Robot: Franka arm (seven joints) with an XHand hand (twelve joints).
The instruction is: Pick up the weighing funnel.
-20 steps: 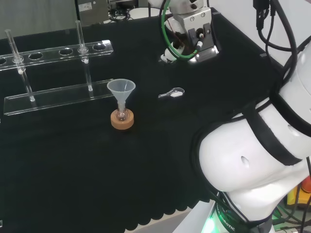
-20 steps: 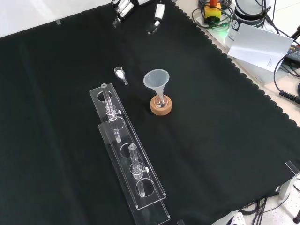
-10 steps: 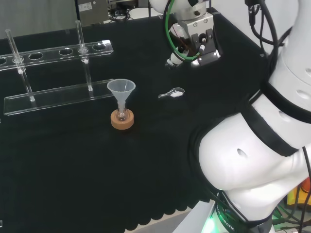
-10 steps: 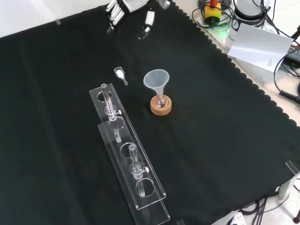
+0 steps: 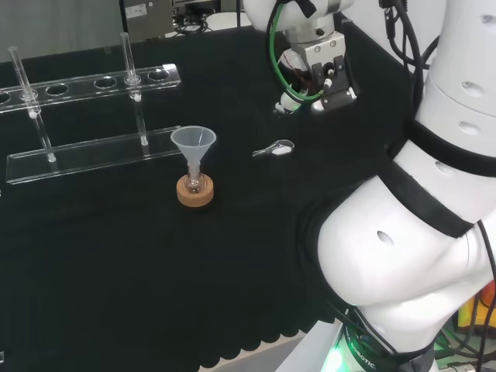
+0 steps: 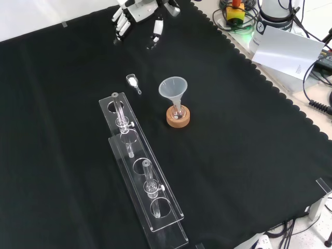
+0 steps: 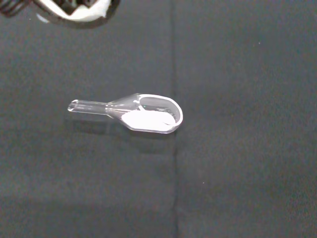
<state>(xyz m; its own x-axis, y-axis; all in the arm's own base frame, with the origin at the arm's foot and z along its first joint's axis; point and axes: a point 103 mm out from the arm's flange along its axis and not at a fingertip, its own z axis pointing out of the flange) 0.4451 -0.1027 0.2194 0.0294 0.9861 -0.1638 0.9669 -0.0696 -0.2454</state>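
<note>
I am on the approach: the weighing funnel (image 6: 133, 81) has not been picked up and lies on the black cloth (image 6: 249, 155), touched by nothing. In the front view it sits at about 10 o'clock of the big funnel (image 6: 173, 88), which stands in its small flask on the cork ring (image 6: 178, 119), near but apart. My hand (image 6: 139, 9) hangs at about 12 o'clock of the weighing funnel there, well apart from it and above the cloth. In the head view the weighing funnel (image 5: 275, 149) lies at 3 o'clock of the big funnel, with my wrist up at about 1 o'clock of it.

My hand is open and holds nothing. The fingers (image 6: 120, 24) hang down, nearly straight and a little spread, and the thumb (image 6: 157, 27) stands off to one side of them, palm turned toward the cloth.

Past my palm, the wrist view shows the weighing funnel (image 7: 143, 113) lying flat, scoop mouth up, with a white heap (image 7: 146, 120) in it that I take for powder. So the next move, as I judge it, is to come down over it and close thumb and fingers across the scoop's walls or the short stem. Then I lift it level, since a tilt could spill the white heap.
</note>
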